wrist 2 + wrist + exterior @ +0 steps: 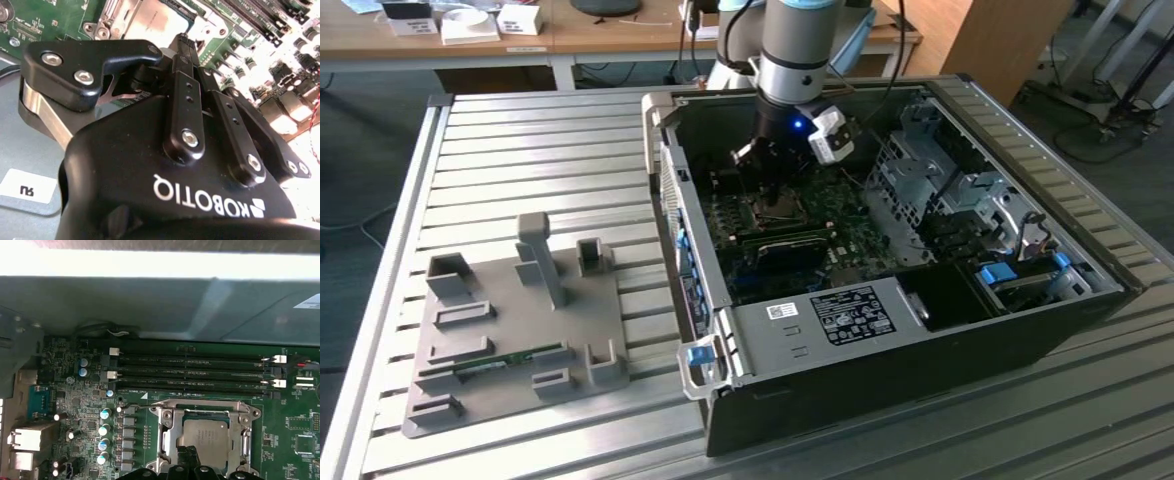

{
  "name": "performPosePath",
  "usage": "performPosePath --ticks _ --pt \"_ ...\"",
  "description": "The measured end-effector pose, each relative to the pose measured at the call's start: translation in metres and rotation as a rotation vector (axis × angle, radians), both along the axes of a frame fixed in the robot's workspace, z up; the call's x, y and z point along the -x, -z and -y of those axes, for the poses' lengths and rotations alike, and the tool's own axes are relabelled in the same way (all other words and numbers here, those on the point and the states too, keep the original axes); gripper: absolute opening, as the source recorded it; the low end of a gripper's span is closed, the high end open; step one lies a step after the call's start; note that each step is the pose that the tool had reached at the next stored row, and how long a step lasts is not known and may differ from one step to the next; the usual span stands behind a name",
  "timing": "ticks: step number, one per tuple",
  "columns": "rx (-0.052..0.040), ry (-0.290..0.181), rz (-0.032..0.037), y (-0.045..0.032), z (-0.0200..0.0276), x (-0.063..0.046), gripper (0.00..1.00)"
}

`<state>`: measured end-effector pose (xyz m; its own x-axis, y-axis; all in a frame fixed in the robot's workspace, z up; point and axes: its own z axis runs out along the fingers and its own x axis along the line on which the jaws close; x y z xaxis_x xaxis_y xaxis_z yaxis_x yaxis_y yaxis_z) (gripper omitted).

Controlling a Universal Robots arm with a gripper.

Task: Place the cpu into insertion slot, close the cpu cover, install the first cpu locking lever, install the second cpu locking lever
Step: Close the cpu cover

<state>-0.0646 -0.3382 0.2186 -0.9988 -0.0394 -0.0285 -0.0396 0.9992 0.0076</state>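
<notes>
Jaws pinched together above cpu (207,440); it lies flat, top upward.

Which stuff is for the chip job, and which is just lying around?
For the job: cpu; cover framing it; gripper close by the cpu.
Just lying about: memory slots; grey rack; white boxes.

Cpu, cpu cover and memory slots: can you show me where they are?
cpu (210,437), first wrist view, middle of its silvery top.
cpu cover (210,406), first wrist view, on one bar of its metal frame.
memory slots (195,372), first wrist view, middle of one long black slot.
</notes>
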Motion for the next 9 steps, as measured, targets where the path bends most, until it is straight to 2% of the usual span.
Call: performPosePath --ticks 9 --pt "-0.0001 0.000 0.0001 0.0036 0.0000 0.0051 0.11"
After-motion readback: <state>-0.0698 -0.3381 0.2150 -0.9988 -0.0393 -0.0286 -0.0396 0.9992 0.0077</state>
